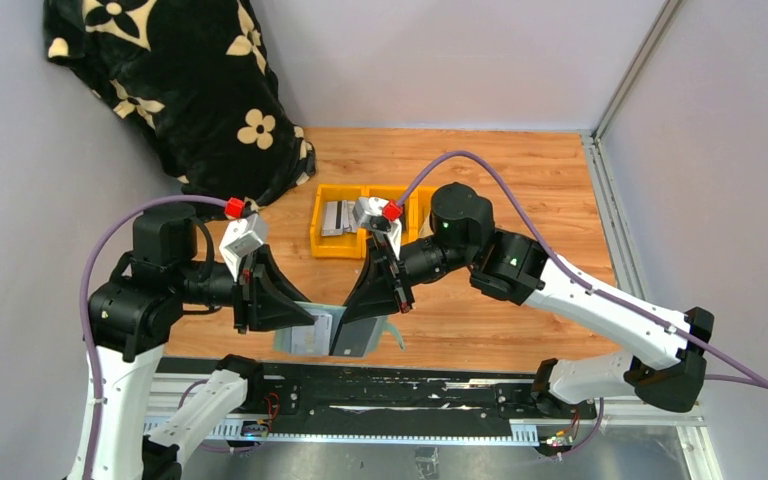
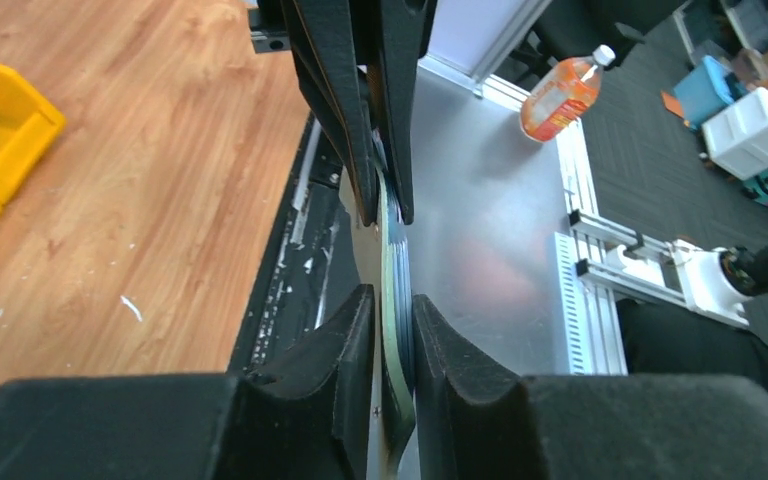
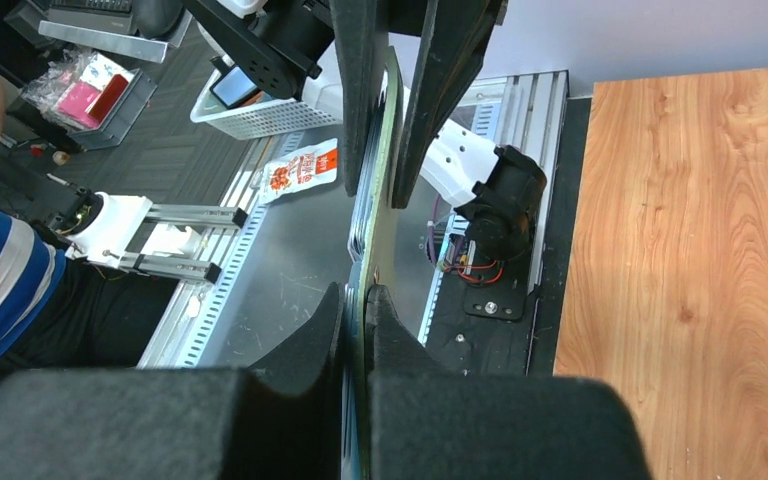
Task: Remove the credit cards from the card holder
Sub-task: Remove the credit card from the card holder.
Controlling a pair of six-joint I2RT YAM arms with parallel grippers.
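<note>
Nearest, the fingers of the left gripper [image 2: 393, 300] flanked one edge of the card holder [image 1: 332, 330]; whether they pinched it was unclear. The right gripper [image 3: 365, 295] was clamped on the opposite edge. The card holder hung spread open over the near edge of the wooden table [image 1: 520, 170], its long axis running left to right. Grey walls stood around, with yellow bins [image 1: 322, 240] and a flowered blanket [image 1: 180, 90] behind.

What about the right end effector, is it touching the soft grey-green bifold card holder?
Touching: the right wrist view shows the right end effector clamping the card holder, no gap.
</note>
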